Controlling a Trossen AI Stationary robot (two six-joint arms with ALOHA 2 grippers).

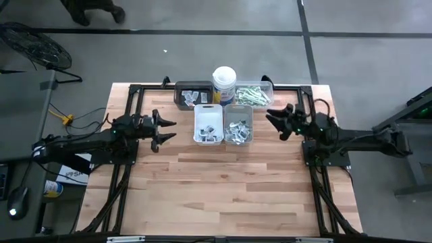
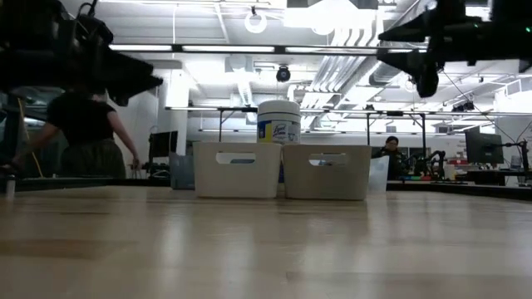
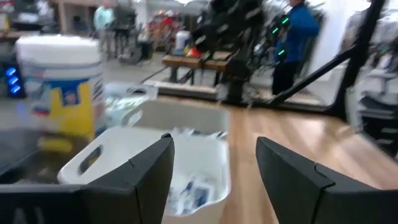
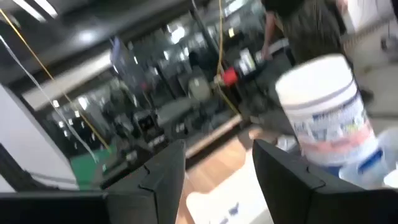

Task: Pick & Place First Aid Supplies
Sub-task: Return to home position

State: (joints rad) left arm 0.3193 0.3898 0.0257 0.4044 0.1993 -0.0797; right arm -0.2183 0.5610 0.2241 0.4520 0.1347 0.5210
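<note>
The left gripper [image 1: 170,129] hangs above the pale wooden plank table [image 1: 223,196], just left of the white rectangular plastic tray [image 1: 208,108]. Its 2 dark fingers are spread wide with nothing between them. In the left wrist view the left gripper [image 3: 214,144] shows the same wide gap, facing that white tray [image 3: 118,146]. The right gripper [image 1: 272,121] hangs just right of the grey rectangular plastic tray [image 1: 237,106], also spread wide and holding nothing. In the right wrist view the right gripper [image 4: 219,146] gapes towards the tall white round lidded canister [image 4: 329,118]. In the low view both grippers sit high over the table, the left gripper [image 2: 154,83] at one upper corner and the right gripper [image 2: 424,79] at the other. None of the supplies is in either pincer. White squarish sachets [image 1: 209,129] lie in the white tray, more in the grey tray and a few in the dark rectangular tray [image 1: 179,94] behind it. Narrow pale-green-and-white strips [image 1: 251,96] fill the clear rectangular tray [image 1: 268,86]. The canister [image 1: 224,84] stands upright between the dark and clear trays, at the table's far edge. The white and grey trays stand side by side, touching or nearly so, as the low view shows [image 2: 237,170] and [image 2: 327,172], with the canister [image 2: 278,122] rising behind them. Beyond the table a person in a dark top [image 2: 83,124] stands, and a person in a blue top [image 3: 298,31] shows in the left wrist view.
</note>
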